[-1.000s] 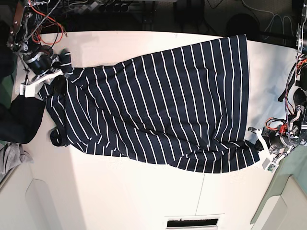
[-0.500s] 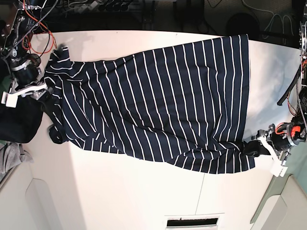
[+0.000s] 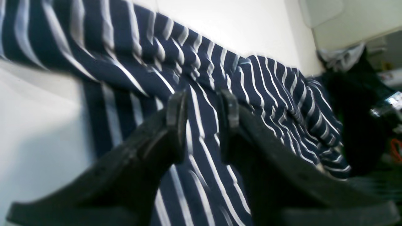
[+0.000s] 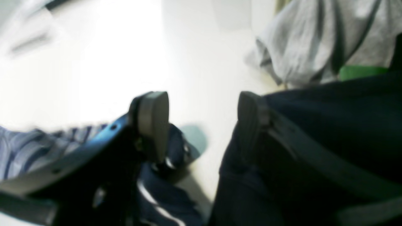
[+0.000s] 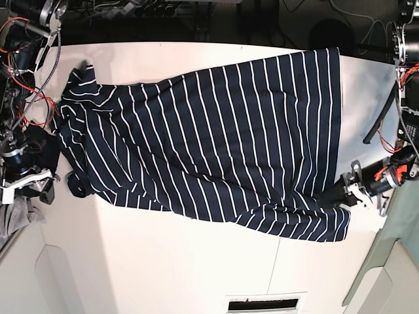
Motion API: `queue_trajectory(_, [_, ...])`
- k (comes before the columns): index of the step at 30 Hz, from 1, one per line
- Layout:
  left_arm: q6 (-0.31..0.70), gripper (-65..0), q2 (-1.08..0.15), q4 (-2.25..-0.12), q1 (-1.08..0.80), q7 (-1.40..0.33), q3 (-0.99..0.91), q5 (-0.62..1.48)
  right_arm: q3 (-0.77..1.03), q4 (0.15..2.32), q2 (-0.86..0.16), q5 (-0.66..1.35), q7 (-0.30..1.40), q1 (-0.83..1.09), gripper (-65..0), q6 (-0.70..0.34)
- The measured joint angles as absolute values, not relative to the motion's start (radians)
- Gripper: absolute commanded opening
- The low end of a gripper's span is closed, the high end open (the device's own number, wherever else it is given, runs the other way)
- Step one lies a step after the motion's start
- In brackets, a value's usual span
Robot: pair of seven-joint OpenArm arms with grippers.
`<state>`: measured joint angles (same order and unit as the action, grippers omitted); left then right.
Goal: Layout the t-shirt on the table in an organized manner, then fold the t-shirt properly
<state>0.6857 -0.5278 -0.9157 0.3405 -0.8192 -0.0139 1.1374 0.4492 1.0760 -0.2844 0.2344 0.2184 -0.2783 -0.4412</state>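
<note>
Stripes run across nearly the whole table (image 5: 163, 261) here: the t-shirt (image 5: 209, 144) lies spread out on the white top, its hem edge toward the left arm's side and the bunched collar and sleeve end toward the right arm's side, so the body looks laid out flat while the ends are rumpled. The left gripper (image 3: 202, 108) hangs just over the hem corner with its fingers apart and nothing between them, striped cloth showing through the gap; that looks like a release that leaves the corner lying where the layout needs it. The right gripper (image 4: 202, 121) stands wide apart too, empty, off the shirt's sleeve end beside a plain dark cloth (image 4: 329, 131) and a grey cloth (image 4: 317, 47). No containers show anywhere, so nothing is held in one. Smoothing the crumpled sleeve end looks like the likely next job before folding.
</note>
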Motion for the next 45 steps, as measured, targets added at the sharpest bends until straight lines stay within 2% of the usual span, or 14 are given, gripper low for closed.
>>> queue_trajectory(7, [0.686, -45.6, -0.405, -0.968, 0.282, -0.850, -0.012, 1.134, 0.239, 0.871, -0.366, 0.060, 0.077, -0.324, -31.5, -0.445])
queue_trajectory(9, [0.686, -45.6, -0.385, -0.989, 0.269, -0.846, -0.013, 1.112, 0.196, 0.846, -0.374, 0.028, 0.062, -0.323, -38.2, -0.445])
queue_trajectory(12, [0.686, -45.6, -0.357, -0.997, 0.242, -0.845, -0.013, 1.110, 0.128, 0.827, -0.374, -0.014, 0.039, -0.324, -52.6, -0.440])
queue_trajectory(14, [0.686, -45.6, -0.343, -0.997, 0.218, -0.846, -0.012, 1.109, 0.081, 0.823, -0.373, -0.016, 0.028, -0.324, -55.3, -0.410])
queue_trajectory(17, [0.686, -45.6, -0.338, -0.997, 0.181, -0.846, -0.013, 1.108, 0.010, 0.822, -0.374, -0.065, 0.019, -0.328, -55.6, -0.398])
queue_trajectory(20, [0.686, -45.6, -0.338, -0.997, 0.146, -0.844, -0.013, 1.102, -0.057, 0.822, -0.372, -0.132, 0.018, -0.352, -65.0, -0.392])
queue_trajectory(25, [0.691, -45.6, -0.338, -0.997, 0.092, -0.769, -0.013, 0.986, -0.082, 0.822, -0.364, -0.135, 0.019, -0.397, -65.0, -0.348])
queue_trajectory(29, [0.697, -45.6, -0.355, -1.002, 0.067, -0.721, -0.014, 0.948, -0.082, 0.820, -0.371, -0.141, 0.023, -0.447, -65.0, -0.215])
queue_trajectory(32, [0.702, -45.6, -0.381, -1.002, 0.059, -0.721, -0.013, 0.952, -0.082, 0.820, -0.385, -0.189, 0.023, -0.514, -65.0, -0.188])
queue_trajectory(37, [0.704, -45.6, -0.427, -1.003, 0.059, -0.725, -0.014, 0.946, -0.082, 0.820, -0.427, -0.157, 0.027, -0.644, -65.0, -0.160])
queue_trajectory(41, [0.704, -45.6, -0.437, -1.003, 0.059, -0.725, -0.014, 0.945, -0.081, 0.820, -0.442, -0.006, 0.064, -0.712, -30.0, -0.142])
queue_trajectory(42, [0.704, -45.6, -0.438, -1.003, 0.059, -0.725, -0.014, 0.945, -0.081, 0.820, -0.441, 0.020, 0.072, -0.715, -23.5, -0.141])
queue_trajectory(43, [0.704, -45.6, -0.438, -1.003, 0.059, -0.725, -0.014, 0.945, -0.081, 0.820, -0.440, 0.046, 0.076, -0.714, -20.0, -0.141])
queue_trajectory(45, [0.704, -45.6, -0.438, -1.003, 0.059, -0.725, -0.014, 0.945, -0.081, 0.821, -0.435, 0.080, 0.139, -0.695, -20.3, -0.141])
